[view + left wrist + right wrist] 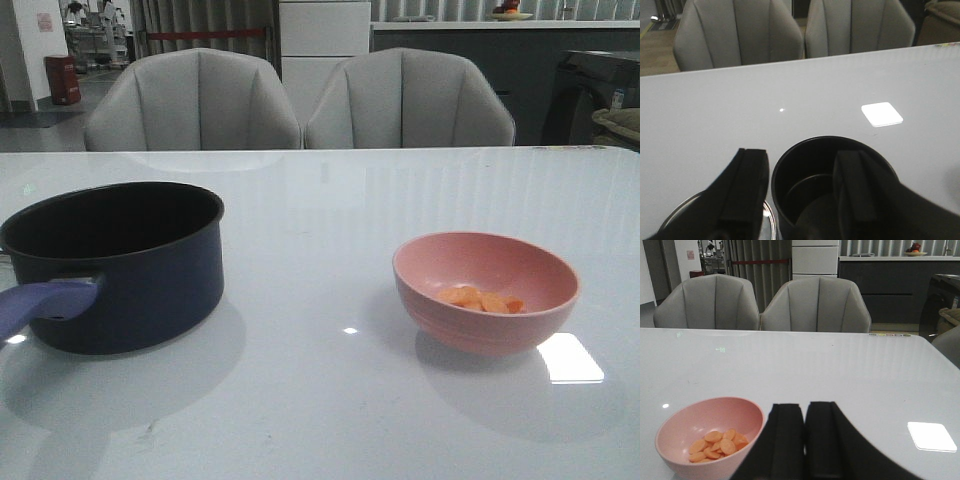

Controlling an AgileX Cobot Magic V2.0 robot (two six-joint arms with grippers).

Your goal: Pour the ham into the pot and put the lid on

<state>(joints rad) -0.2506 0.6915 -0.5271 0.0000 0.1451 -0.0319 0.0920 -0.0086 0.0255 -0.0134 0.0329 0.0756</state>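
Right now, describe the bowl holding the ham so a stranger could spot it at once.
On the glossy white table, look to the right half, away from the dark navy-blue saucepan on the left. There sits a round pink bowl, standing apart. It alone is pink, low and handleless, with small flat orange ham slices inside.

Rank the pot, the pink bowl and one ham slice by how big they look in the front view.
1. The pot looks largest.
2. The pink bowl looks smaller. Both sit about equally near the camera, so the ranking seems fair.
3. A ham slice inside the bowl is by far the smallest.
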